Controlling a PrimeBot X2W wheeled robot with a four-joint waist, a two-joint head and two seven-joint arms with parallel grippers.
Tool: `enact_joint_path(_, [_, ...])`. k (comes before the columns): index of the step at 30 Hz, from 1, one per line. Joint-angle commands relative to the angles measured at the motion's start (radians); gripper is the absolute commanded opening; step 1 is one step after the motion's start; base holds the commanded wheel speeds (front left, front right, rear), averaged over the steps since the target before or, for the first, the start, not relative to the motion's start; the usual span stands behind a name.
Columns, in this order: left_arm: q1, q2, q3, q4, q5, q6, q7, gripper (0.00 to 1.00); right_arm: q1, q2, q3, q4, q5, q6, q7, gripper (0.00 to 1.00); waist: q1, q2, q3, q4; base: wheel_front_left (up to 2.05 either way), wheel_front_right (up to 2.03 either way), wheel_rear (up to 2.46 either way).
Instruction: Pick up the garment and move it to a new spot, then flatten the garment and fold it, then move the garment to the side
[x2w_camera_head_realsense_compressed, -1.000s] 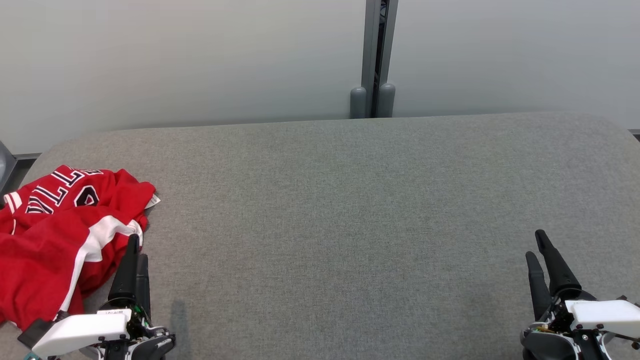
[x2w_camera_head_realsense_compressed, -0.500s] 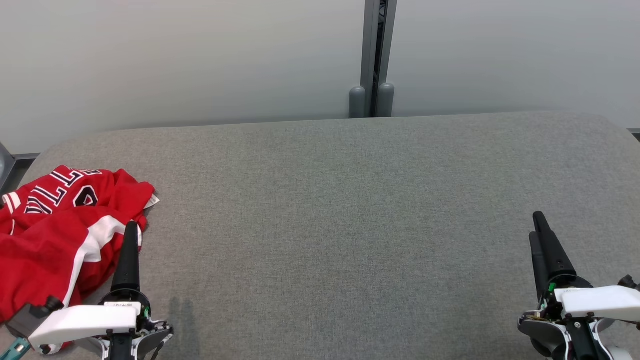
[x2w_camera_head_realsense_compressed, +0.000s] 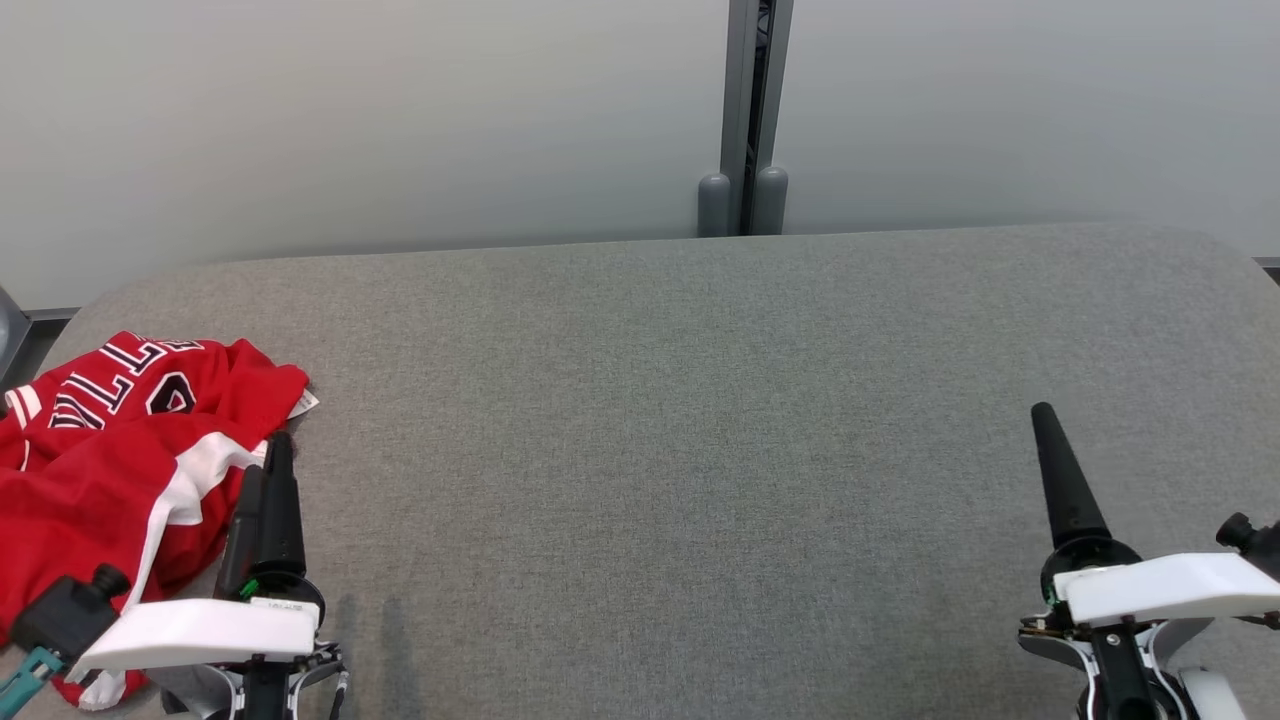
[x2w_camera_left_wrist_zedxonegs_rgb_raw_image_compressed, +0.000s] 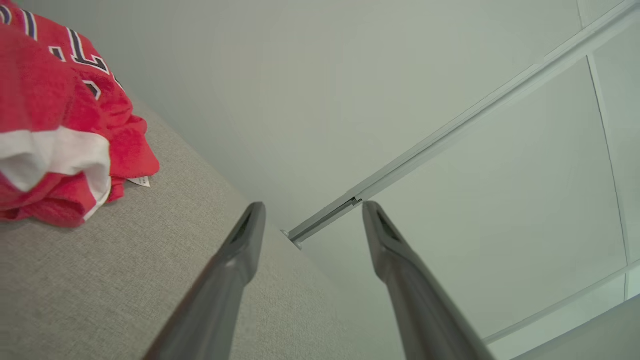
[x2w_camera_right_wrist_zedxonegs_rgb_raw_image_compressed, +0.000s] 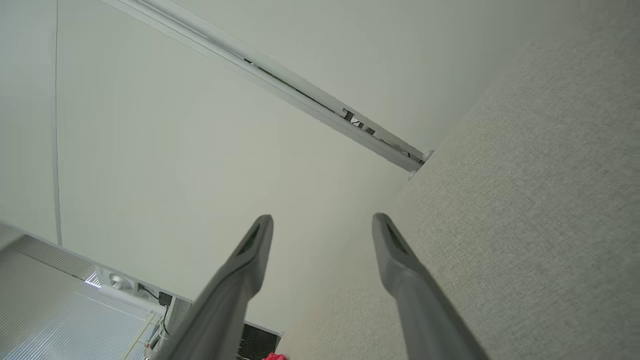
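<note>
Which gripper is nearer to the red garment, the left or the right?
The left. The left gripper is open right beside the garment, not gripping it. The right gripper, also open, is far off at the other side of the grey table.

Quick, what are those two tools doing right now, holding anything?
Left tool: open, holding nothing.
Right tool: open, holding nothing.

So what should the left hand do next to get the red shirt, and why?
Probably nudge the left gripper leftward onto the edge of the red garment. Its fingers stand open with no cloth between them, and the crumpled garment lies just to their left on the grey table, so closing now would likely catch nothing.
</note>
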Motion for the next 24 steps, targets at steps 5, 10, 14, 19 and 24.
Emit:
enact_joint_path(5, [-0.020, 0.008, -0.013, -0.021, 0.175, 0.026, -0.025, 1.00, -0.034, -0.010, 0.024, 0.007, -0.182, 0.002, -0.027, 1.00, 0.0000, 0.0000, -0.001, 0.000, 0.00, 0.00, 0.00])
enact_joint_path(10, [-0.019, 0.011, -0.026, -0.009, 0.305, 0.047, -0.041, 1.00, -0.038, -0.013, 0.035, 0.023, -0.331, 0.002, -0.043, 1.00, 0.0000, 0.0000, -0.002, 0.000, 0.00, 0.00, 0.00])
enact_joint_path(14, [-0.022, 0.016, -0.039, -0.008, 0.413, 0.072, -0.056, 1.00, -0.041, -0.013, 0.050, 0.052, -0.453, 0.002, -0.058, 1.00, 0.0000, 0.0000, -0.002, 0.001, 0.00, 0.00, 0.00])
enact_joint_path(19, [-0.021, 0.016, -0.048, -0.009, 0.475, 0.083, -0.070, 1.00, -0.049, -0.013, 0.061, 0.060, -0.534, 0.002, -0.074, 1.00, 0.0000, 0.0000, -0.002, 0.001, 0.00, 0.00, 0.00])
enact_joint_path(24, [-0.022, 0.017, -0.052, -0.010, 0.521, 0.087, -0.081, 1.00, -0.054, -0.012, 0.069, 0.061, -0.584, 0.002, -0.084, 1.00, 0.0000, 0.0000, -0.001, 0.000, 0.00, 0.00, 0.00])
